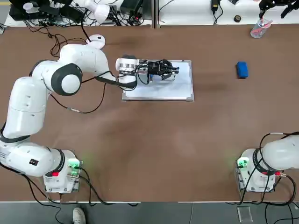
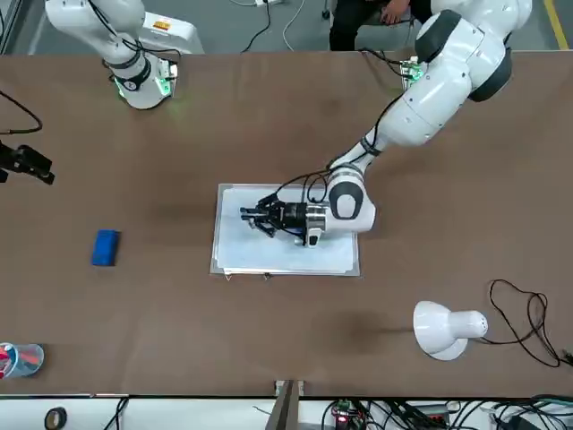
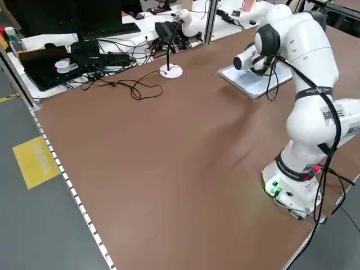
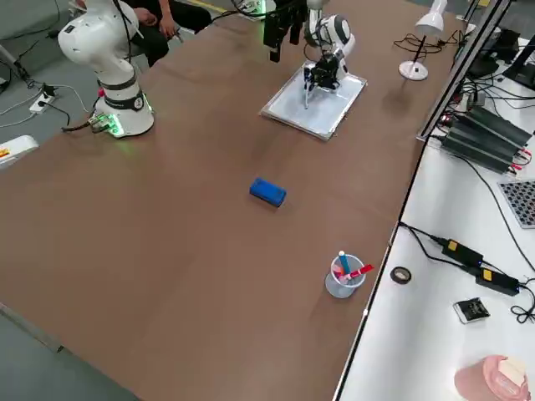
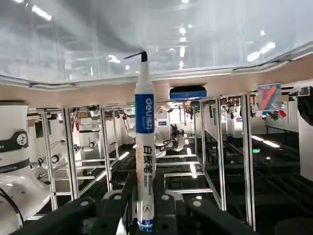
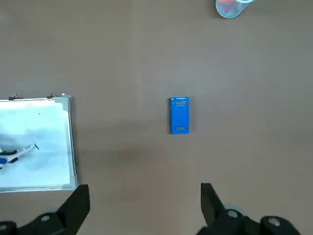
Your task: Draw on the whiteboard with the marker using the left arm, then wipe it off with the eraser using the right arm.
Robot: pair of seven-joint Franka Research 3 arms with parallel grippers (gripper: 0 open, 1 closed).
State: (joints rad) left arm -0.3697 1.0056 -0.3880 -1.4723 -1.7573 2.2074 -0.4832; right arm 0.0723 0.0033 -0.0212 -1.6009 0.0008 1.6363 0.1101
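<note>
Left end effector (image 1: 174, 71) lies nearly level over the whiteboard (image 1: 180, 91), clamped on the marker (image 5: 145, 147). From overhead the marker is lost against the black fingers; the left wrist view shows it clearly, a slim white barrel with a blue label band and a dark tip that meets the board. Whether any ink mark is on the board is hard to tell.

Right end effector (image 6: 145, 196) hangs high well away from its own base, fingers spread apart and holding nothing; in the top view only part of the right arm (image 1: 280, 154) shows at the edge, cut off.

The whiteboard is a flat glossy white rectangle in a thin silver frame, lying on the far middle of the counter (image 1: 154, 149). The eraser (image 1: 242, 69) is a small bright blue rounded block, well apart to the board's right. A clear cup (image 1: 258, 29) with red and blue items stands farther off, near the far right edge.

The counter is matte brown. A white desk lamp (image 2: 448, 329) stands at its far left, and cables trail over a white bench beyond.
</note>
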